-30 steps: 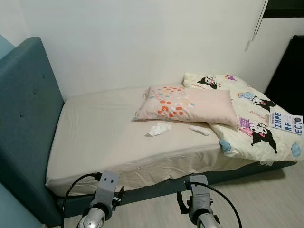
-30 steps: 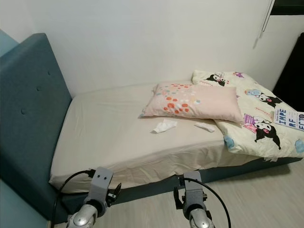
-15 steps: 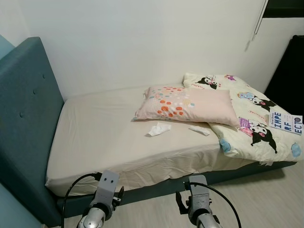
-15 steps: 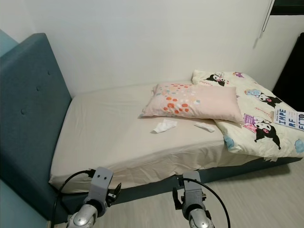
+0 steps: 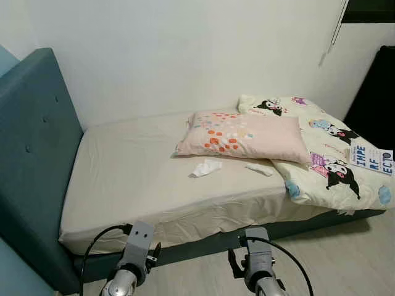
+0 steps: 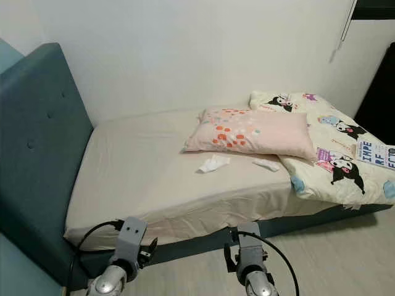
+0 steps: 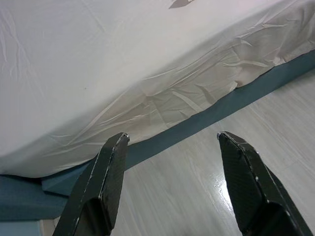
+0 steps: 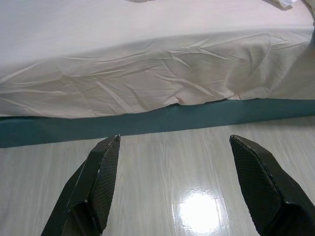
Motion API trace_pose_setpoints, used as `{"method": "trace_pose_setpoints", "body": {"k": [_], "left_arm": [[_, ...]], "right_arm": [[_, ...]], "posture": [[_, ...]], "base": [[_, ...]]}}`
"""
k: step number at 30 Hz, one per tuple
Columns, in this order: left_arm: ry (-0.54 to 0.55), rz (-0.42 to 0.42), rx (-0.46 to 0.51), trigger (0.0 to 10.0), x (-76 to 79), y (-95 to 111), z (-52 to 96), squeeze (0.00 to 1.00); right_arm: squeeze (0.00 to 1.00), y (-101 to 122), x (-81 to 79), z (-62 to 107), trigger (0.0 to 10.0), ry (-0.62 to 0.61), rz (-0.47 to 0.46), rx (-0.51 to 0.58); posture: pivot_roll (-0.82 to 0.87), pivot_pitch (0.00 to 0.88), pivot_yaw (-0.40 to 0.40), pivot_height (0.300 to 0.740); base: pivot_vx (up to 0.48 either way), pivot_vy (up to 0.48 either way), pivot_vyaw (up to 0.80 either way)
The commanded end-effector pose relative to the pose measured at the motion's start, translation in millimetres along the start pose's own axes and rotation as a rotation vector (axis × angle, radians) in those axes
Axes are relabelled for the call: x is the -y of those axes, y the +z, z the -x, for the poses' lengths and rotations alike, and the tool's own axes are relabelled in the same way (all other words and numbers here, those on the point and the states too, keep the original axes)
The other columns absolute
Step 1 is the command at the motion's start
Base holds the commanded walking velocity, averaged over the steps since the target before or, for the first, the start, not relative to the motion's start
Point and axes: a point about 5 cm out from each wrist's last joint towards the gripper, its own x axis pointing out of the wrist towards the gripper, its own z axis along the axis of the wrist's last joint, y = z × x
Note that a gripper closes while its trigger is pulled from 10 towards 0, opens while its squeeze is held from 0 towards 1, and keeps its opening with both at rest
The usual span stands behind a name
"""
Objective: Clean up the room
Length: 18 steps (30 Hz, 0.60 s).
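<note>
A bed with a cream sheet (image 5: 129, 179) stands before me. On it lie a pink dotted pillow (image 5: 244, 135), a crumpled white tissue (image 5: 205, 167) just in front of the pillow, and a smaller tissue (image 5: 258, 169) to its right. A cartoon-print blanket (image 5: 333, 160) is bunched at the bed's right end, with a book (image 5: 370, 158) lying on it. My left gripper (image 7: 172, 136) and right gripper (image 8: 174, 138) are both open and hold nothing. They hang low over the pale wood floor, short of the bed's near edge.
A tall teal headboard (image 5: 31, 160) rises at the left. The bed's teal base (image 8: 147, 125) runs along the floor (image 8: 197, 196). A white wall backs the bed, and dark furniture (image 5: 376, 92) stands at the far right.
</note>
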Motion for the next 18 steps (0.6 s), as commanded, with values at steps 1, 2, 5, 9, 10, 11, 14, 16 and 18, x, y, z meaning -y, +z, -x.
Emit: {"method": "trace_pose_setpoints", "body": {"k": [1,2,5,9,10,11,14,16,18], "left_arm": [[-0.004,0.002,-0.02,10.0,0.7,-3.8,1.4,0.0],[-0.004,0.003,-0.021,10.0,0.7,-3.9,1.5,0.0],[-0.006,0.003,-0.021,10.0,0.8,-3.9,1.5,0.0],[-0.005,0.001,-0.022,10.0,0.6,-3.9,1.2,0.0],[-0.005,0.001,-0.022,10.0,0.6,-3.9,1.2,0.0],[-0.004,0.0,-0.023,10.0,0.5,-3.9,1.1,0.0],[-0.002,0.002,-0.023,10.0,0.4,-3.8,1.0,0.0],[-0.001,0.003,-0.023,10.0,0.4,-3.8,1.1,0.0],[0.019,0.01,-0.019,10.0,-1.8,-3.2,0.9,0.0]], "right_arm": [[0.0,-2.7,-3.2,0.4,10.0,0.012,0.004,-0.017],[0.0,-2.9,-3.2,0.5,10.0,0.012,0.003,-0.018],[0.0,-3.2,-3.4,0.6,10.0,0.013,0.002,-0.02],[0.0,-3.6,-3.3,0.8,10.0,0.012,0.004,-0.022],[0.0,-3.6,-3.3,0.8,10.0,0.012,0.004,-0.022],[0.0,-3.7,-3.2,0.8,10.0,0.012,0.005,-0.023],[0.0,-3.5,-2.9,0.7,10.0,0.012,0.006,-0.023],[0.0,-3.5,-2.9,0.6,10.0,0.013,0.007,-0.024],[0.0,-4.2,-2.0,0.7,10.0,0.016,0.006,-0.03]], "posture": [[-0.03,0.022,-0.013,0.74],[-0.03,0.023,-0.013,0.74],[-0.03,0.023,-0.012,0.74],[-0.03,0.024,-0.012,0.74],[-0.03,0.024,-0.012,0.74],[-0.03,0.023,-0.012,0.74],[-0.03,0.025,-0.012,0.74],[-0.03,0.028,-0.012,0.74],[-0.03,0.027,-0.01,0.74]], "base": [[0.0,0.0,0.0],[0.0,0.0,0.0],[0.0,0.0,0.0],[0.0,0.0,0.0],[0.0,0.0,0.0],[0.0,0.0,0.0],[0.0,0.0,0.0],[0.0,0.0,0.0],[0.0,0.0,0.0]]}}
